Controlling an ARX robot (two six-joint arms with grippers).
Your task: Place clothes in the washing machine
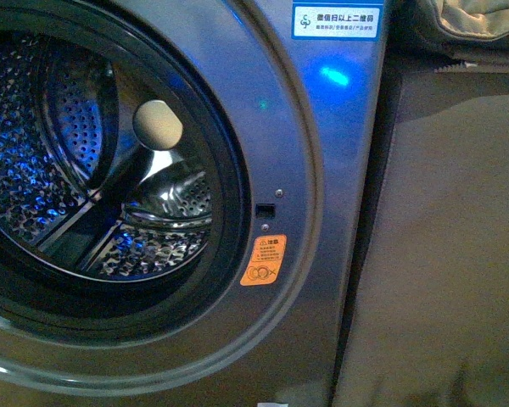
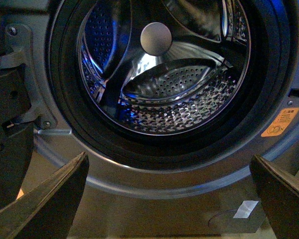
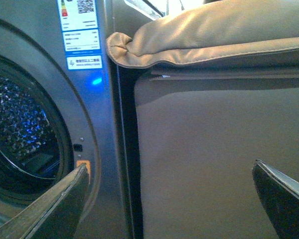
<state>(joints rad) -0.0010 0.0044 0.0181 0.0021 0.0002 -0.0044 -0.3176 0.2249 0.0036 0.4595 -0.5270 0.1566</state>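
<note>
The grey washing machine fills the front view, its round mouth open onto the perforated steel drum. An orange sticker sits by the rim and a blue light glows above. No clothes show in any view, and the drum holds nothing visible. My left gripper is open, facing the lower rim of the porthole, nothing between its fingers. My right gripper is open in front of the seam between the machine and the beige cabinet, and it too holds nothing.
A plain beige cabinet stands right beside the machine, with a tan cushion-like pad lying on top of it. The door hinge bracket shows at the porthole's side. A white tag marks the small lower flap.
</note>
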